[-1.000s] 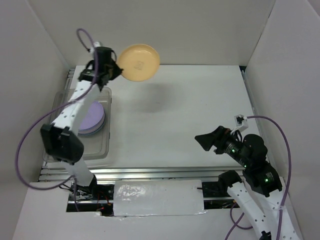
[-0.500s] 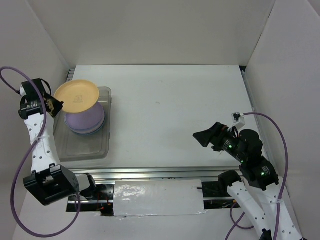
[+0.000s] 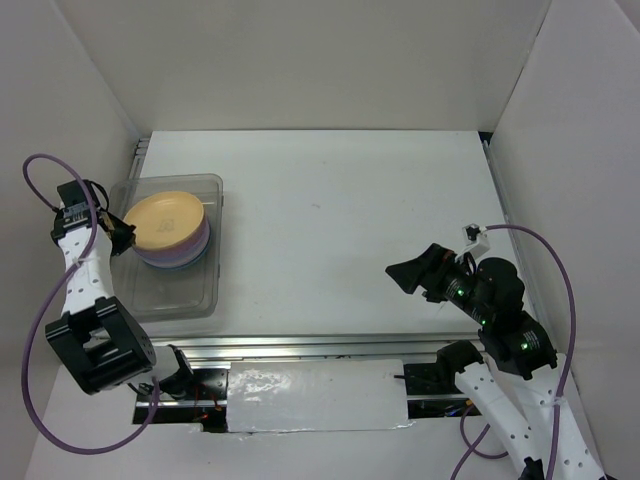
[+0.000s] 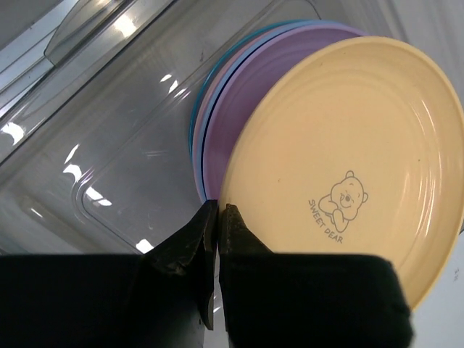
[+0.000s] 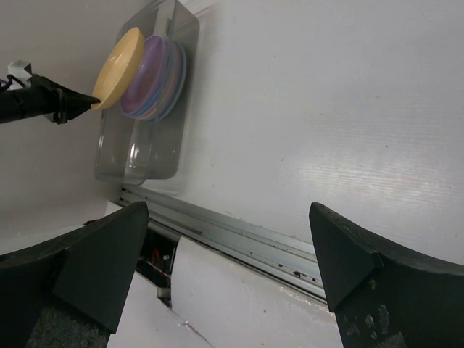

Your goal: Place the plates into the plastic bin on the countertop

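At the 9 o'clock side of the flat white desk [image 3: 350,220], in the overhead view, lies the clear rectangular plastic bin [image 3: 195,300], its long side running from 12 to 6 o'clock. A stack of small round plastic plates [image 3: 180,256] fills its 12 o'clock half. The orange-yellow round plate [image 3: 165,220] lies uppermost. The left arm [image 3: 82,270] reaches in from 9 o'clock, and the left jaws are at that plate's 9 o'clock rim. The right arm [image 3: 500,320] hangs over the desk near 4 o'clock, well apart from the bin, with its right jaws pointing toward 9 o'clock.

In the left wrist view, the left jaws are almost closed, pinching the orange-yellow plate's [image 4: 348,167] rim at its 8 o'clock edge. The plate bears a small printed bear [image 4: 346,197]. Behind it show a lilac plate [image 4: 254,94], then a pink edge and a blue edge [image 4: 197,116], all inside the bin's see-through wall [image 4: 109,145].

In the right wrist view, the right jaws stand wide apart and hold nothing, with a dark finger [image 5: 101,254] in each lower corner. Toward 11 o'clock the bin [image 5: 138,159] sits on the desk [image 5: 304,109], just beyond the metal rail [image 5: 239,232]. The orange-yellow plate [image 5: 119,65] is tilted: the edge in the left jaws is raised off the stack [image 5: 156,80].
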Motion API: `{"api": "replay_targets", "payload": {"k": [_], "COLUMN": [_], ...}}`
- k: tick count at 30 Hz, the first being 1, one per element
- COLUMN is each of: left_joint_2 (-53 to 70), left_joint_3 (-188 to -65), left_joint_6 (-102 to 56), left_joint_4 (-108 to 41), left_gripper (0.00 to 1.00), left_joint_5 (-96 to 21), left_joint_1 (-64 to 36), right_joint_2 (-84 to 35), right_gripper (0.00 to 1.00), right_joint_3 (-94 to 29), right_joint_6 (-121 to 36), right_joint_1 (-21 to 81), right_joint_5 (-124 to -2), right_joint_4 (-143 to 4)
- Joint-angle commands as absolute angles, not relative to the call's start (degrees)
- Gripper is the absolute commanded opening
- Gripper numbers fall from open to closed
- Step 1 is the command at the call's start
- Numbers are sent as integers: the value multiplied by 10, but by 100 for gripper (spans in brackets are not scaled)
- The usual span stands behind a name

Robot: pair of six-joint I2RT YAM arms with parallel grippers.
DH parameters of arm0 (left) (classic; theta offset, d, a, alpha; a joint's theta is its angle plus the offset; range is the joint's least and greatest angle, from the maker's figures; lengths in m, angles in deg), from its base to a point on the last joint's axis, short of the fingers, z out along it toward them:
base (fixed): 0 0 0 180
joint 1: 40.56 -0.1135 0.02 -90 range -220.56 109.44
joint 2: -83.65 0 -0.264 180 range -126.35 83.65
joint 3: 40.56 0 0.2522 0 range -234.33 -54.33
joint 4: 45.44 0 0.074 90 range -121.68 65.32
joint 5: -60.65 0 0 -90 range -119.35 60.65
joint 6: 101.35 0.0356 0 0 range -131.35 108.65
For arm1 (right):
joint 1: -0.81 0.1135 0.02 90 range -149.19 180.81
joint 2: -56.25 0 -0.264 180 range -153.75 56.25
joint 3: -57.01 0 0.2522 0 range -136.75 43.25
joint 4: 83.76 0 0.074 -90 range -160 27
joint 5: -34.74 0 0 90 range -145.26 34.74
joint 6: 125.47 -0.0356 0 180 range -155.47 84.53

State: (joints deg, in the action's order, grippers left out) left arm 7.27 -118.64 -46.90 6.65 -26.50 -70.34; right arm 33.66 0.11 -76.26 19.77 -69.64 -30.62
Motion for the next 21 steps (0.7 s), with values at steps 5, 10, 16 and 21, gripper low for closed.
{"api": "replay_targets", "payload": {"k": [5,10,16,21], "left_joint_2": [75,94,177,328], "left_joint_3": [-1194,-1200,-1261,-1286], "left_joint_6": [-471,-475,-465,-455], "left_joint_4": [21,35,119,179], "left_gripper": [1,83,99,99], "left_joint_5": [-255,-237,-228,-289], "left_joint_1": [-704,-697,-672,-616], "right_joint_2": [341,340,339,308], "right_gripper": [100,100,100,100], "right_joint_3": [-10,-16,-45,-145], "right_joint_6": [-762,-762,-749,-689], "right_joint_1": [195,195,196,195], "right_joint_5": [-700,-704,-698,-611], "right_joint_4": [-328,-327,-313,-209]}}
